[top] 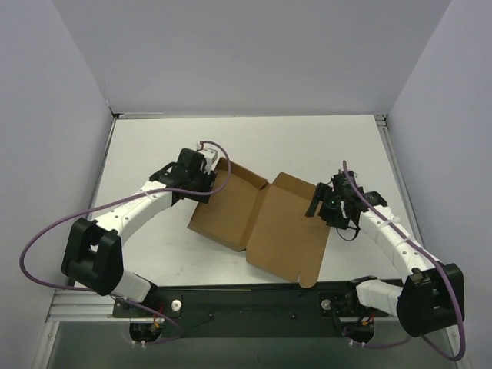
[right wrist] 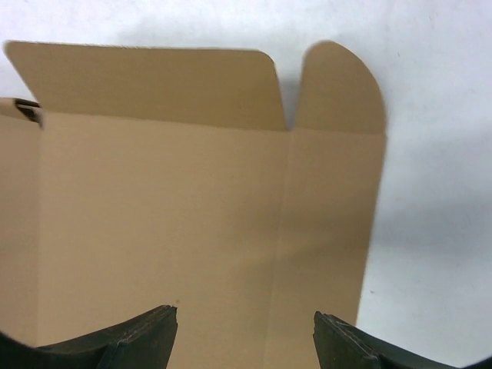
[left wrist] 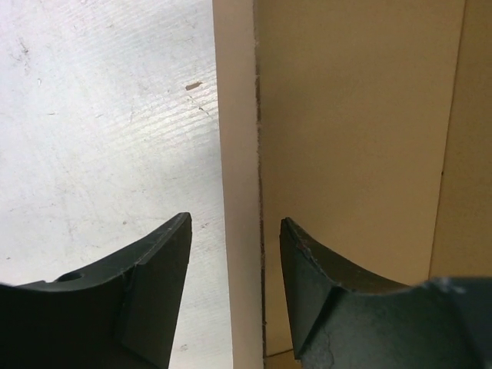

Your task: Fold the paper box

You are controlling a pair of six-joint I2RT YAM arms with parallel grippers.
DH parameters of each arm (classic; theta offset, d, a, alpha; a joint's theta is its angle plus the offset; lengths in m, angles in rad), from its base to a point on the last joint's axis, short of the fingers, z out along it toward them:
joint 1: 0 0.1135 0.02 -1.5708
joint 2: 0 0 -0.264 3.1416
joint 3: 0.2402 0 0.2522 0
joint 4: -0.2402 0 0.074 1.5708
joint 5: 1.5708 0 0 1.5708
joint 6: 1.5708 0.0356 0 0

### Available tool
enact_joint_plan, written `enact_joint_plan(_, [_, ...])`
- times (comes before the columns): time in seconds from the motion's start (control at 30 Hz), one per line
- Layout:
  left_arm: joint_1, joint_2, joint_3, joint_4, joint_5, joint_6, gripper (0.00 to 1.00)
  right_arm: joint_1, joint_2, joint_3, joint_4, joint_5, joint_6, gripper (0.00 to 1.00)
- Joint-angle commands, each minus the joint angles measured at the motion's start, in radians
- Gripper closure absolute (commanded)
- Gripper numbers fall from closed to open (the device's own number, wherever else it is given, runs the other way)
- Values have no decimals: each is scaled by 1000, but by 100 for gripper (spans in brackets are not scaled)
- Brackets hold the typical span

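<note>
Left hand (left wrist: pixel 234 223) straddles paper box (top: pixel 261 223) flap (jaws parted); right hand (right wrist: pixel 244 314) spread

A: Where's the left arm (top: pixel 146 204)?
B: Reaching far and to the right. The left gripper (top: pixel 209 181) has its jaws parted.
A: And the right arm (top: pixel 392 238)?
B: Angled left from its base. The right gripper (top: pixel 317 201) is spread wide, gripping nothing.
</note>
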Motion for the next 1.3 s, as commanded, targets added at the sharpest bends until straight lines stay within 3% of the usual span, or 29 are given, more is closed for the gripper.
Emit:
enact_joint_plan(0.0, [0, 8, -8, 26, 9, -5, 43, -31, -49, -35, 12, -59, 20, 28])
enact_joint_plan(0.1, [10, 26, -51, 10, -18, -34, 49, -29, -43, -32, 21, -65, 22, 28])
enact_joint_plan(0.37, [90, -18, -192, 36, 126, -126, 60, -32, -31, -50, 43, -62, -30, 29])
enact_joint_plan(0.47, [104, -43, -221, 42, 135, -129, 63, -77, -35, -73, 50, -86, -53, 23])
enact_joint_plan(0.8, [105, -41, -227, 32, 164, -125, 65, -275, -153, -170, 93, -243, -92, 16])
enact_joint_plan(0.93, [104, -54, -233, 32, 167, -126, 66, -281, -129, -214, 155, -336, -61, 16])
enact_joint_plan(1.27, [96, -60, -234, 27, 178, -125, 66, -282, -141, -289, 184, -287, -55, 16])
